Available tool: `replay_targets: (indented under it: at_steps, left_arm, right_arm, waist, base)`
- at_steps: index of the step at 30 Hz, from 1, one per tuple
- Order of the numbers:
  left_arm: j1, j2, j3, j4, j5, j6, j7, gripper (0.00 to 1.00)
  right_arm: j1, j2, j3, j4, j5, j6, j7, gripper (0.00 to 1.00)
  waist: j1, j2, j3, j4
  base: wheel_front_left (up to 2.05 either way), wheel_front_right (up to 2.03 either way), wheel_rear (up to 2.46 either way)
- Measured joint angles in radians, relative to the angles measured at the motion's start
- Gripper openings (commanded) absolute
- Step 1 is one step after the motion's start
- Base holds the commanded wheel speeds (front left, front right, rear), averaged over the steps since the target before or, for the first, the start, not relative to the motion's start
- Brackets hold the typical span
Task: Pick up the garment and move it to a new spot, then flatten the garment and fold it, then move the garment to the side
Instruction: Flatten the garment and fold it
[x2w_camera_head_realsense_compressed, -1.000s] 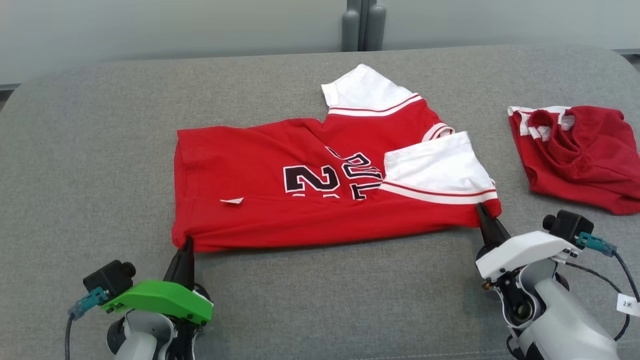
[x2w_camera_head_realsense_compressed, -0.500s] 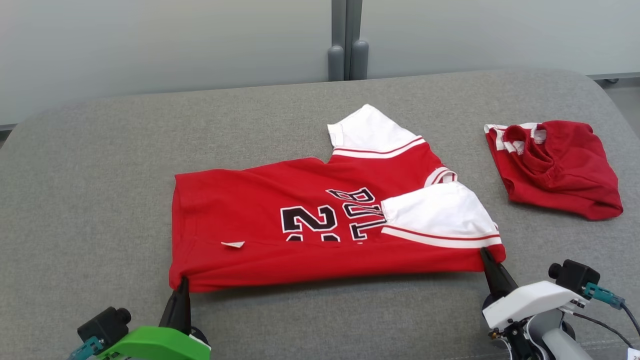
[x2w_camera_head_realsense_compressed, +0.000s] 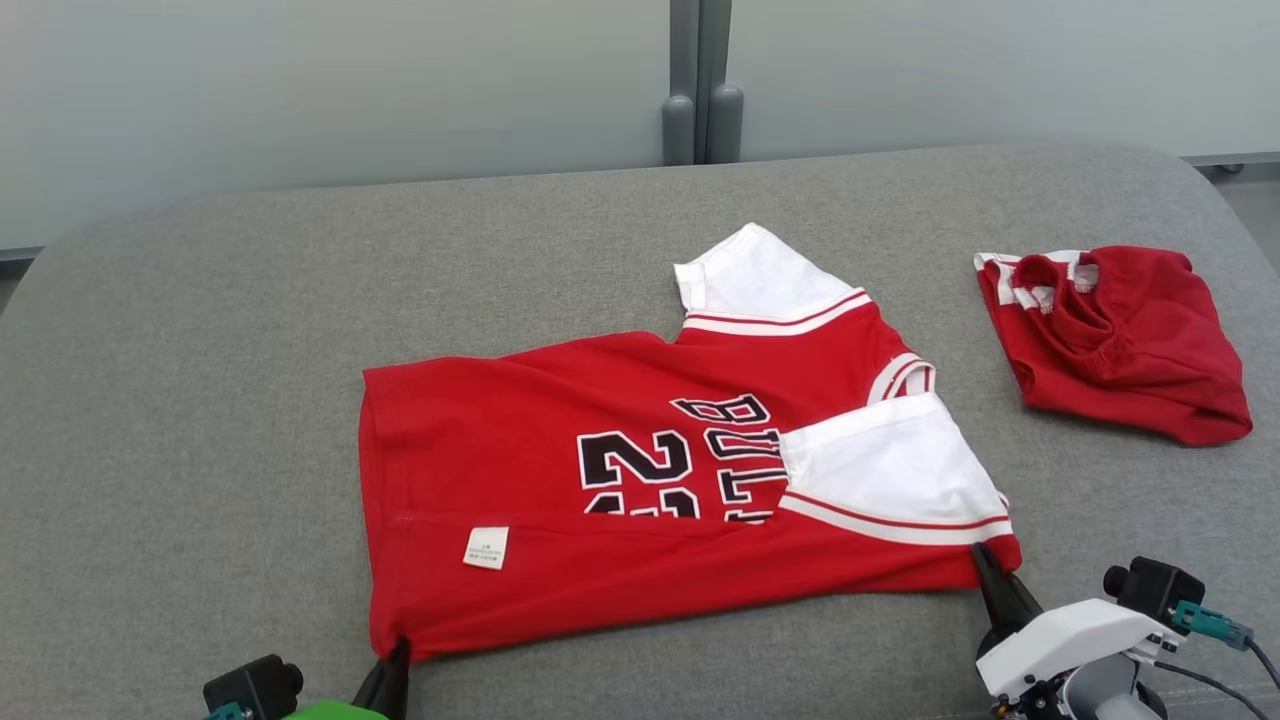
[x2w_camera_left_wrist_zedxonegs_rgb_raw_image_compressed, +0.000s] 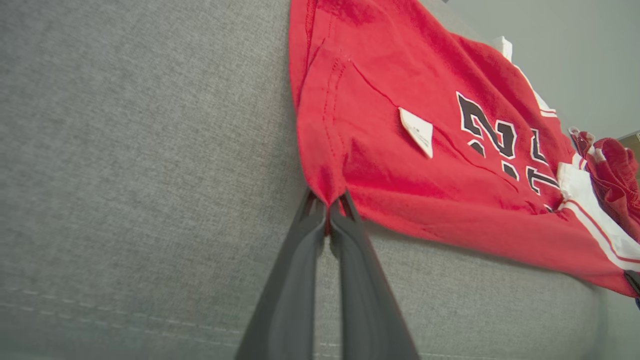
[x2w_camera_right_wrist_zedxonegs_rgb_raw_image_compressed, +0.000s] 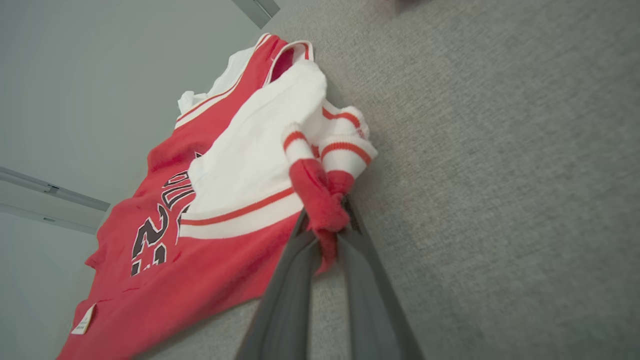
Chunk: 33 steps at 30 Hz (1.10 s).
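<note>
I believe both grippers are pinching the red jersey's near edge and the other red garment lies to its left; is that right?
Not quite: the head view shows the other red garment lying to the right of the jersey. The left gripper and right gripper do pinch its near edge.

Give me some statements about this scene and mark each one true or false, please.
1. The left tool is shut on a corner of the jersey. True.
2. The right tool hangs open above the jersey. False: it is shut on the jersey's corner by the white sleeve.
3. A second red garment lies apart from the jersey. True.
4. The white label sits on the white sleeve. False: it sits on red cloth near the hem.
</note>
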Motion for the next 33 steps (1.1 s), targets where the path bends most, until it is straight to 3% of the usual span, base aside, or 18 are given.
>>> replay_targets:
  at_steps: [1,2,3,4,5,6,11,19,25,33]
  left_arm:
    - [-0.001,0.002,-0.002,-0.001,0.005,0.005,0.008,0.00]
    - [-0.001,0.008,-0.004,-0.002,0.008,0.006,0.016,0.00]
    - [-0.001,0.013,-0.005,-0.002,0.013,0.011,0.017,0.20]
    - [-0.001,0.017,-0.004,-0.007,0.014,0.014,0.018,0.37]
    - [-0.001,0.018,-0.003,-0.013,0.014,0.014,0.018,0.66]
    - [-0.001,0.017,-0.003,-0.020,0.014,0.015,0.020,1.00]
    - [-0.001,0.029,0.025,-0.061,0.014,0.033,0.023,1.00]
    - [-0.021,0.091,0.067,-0.142,0.058,0.045,0.006,1.00]
    - [-0.154,0.112,0.023,-0.182,0.117,0.047,0.048,1.00]
    - [-0.349,0.110,-0.028,-0.127,0.153,0.049,0.157,1.00]
  right_arm:
    - [-0.001,0.000,0.001,0.004,0.000,0.000,0.006,0.00]
    - [-0.001,0.000,0.002,0.007,0.000,0.000,0.007,0.15]
    - [-0.001,0.000,0.002,0.009,0.000,-0.002,0.009,0.37]
    - [-0.001,0.000,0.003,0.011,0.000,-0.002,0.009,0.71]
    - [-0.001,0.000,0.003,0.011,0.000,-0.003,0.009,1.00]
    - [-0.001,-0.001,0.002,0.011,0.000,-0.003,0.009,1.00]
    - [0.001,-0.032,-0.005,0.006,-0.007,-0.016,0.009,1.00]
    - [-0.011,-0.134,-0.015,-0.062,-0.080,-0.044,0.004,1.00]
    - [-0.138,-0.196,0.012,-0.171,-0.157,-0.045,0.010,1.00]
    - [-0.307,-0.261,0.090,-0.258,-0.249,-0.043,0.119,1.00]
  waist:
    - [0.0000,0.0000,0.001,0.001]
    - [0.0000,0.0000,0.001,0.001]
    - [0.0000,0.0000,0.002,0.002]
    - [0.0000,0.0000,0.003,0.002]
    - [0.0000,0.0000,0.004,0.003]
    - [0.0000,0.0000,0.005,0.003]
    - [0.0000,0.0000,0.020,0.002]
    - [0.0000,0.0000,0.045,-0.015]
    - [0.0000,0.0000,0.073,-0.027]
    - [0.0000,0.0000,0.140,-0.034]
  base:
    - [0.00,0.00,0.00]
    - [0.00,0.00,0.00]
    - [0.00,0.00,0.00]
    - [0.00,0.00,0.00]
    - [0.00,0.00,0.00]
    - [0.00,0.00,0.00]
    - [0.00,0.00,0.00]
    - [0.00,0.00,0.00]
    - [0.00,0.00,0.00]
    - [0.00,0.00,0.00]
